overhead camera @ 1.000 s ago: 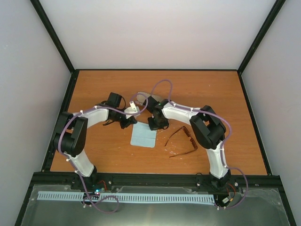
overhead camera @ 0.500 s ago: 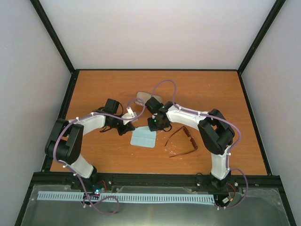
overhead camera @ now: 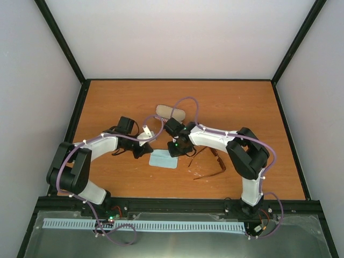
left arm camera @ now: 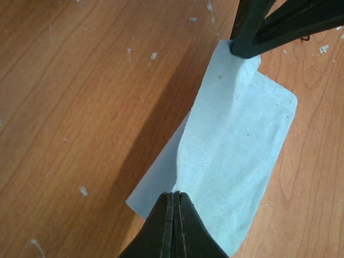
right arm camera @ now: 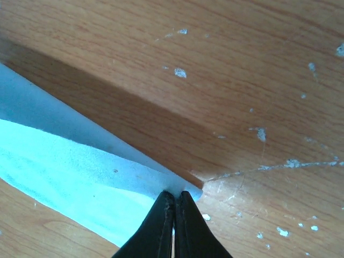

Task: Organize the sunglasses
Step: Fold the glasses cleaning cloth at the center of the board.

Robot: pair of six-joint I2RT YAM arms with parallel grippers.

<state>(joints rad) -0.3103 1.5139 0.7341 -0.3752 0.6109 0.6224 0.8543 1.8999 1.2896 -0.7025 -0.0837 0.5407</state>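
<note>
While both sets of jaws stood pressed fully together, each had a bit of the light blue cloth (left arm camera: 242, 134) nipped between its tips: the left gripper (left arm camera: 174, 196) gripped the edge nearest it, and the right gripper (right arm camera: 173, 196) gripped a corner on the opposite side. Between the two sets of jaws the cloth rose in a soft ridge that ran from one pinch to the other, its sides sloping down to the orange-brown table (overhead camera: 242, 107) and throwing a dark shadow on the wood beside it. From the left wrist, the right fingers showed as a dark wedge at the far end of that ridge, touching the cloth. The sunglasses (overhead camera: 218, 159) lay on the table to the outer, right-hand side of the right jaws, near them but apart from the cloth, untouched by either gripper, with the slim temple arms unfolded and pointing back toward the jaws. Beyond both sets of jaws, on the far side of the cloth and clear of it, lay the tan case (overhead camera: 171, 112)
</note>
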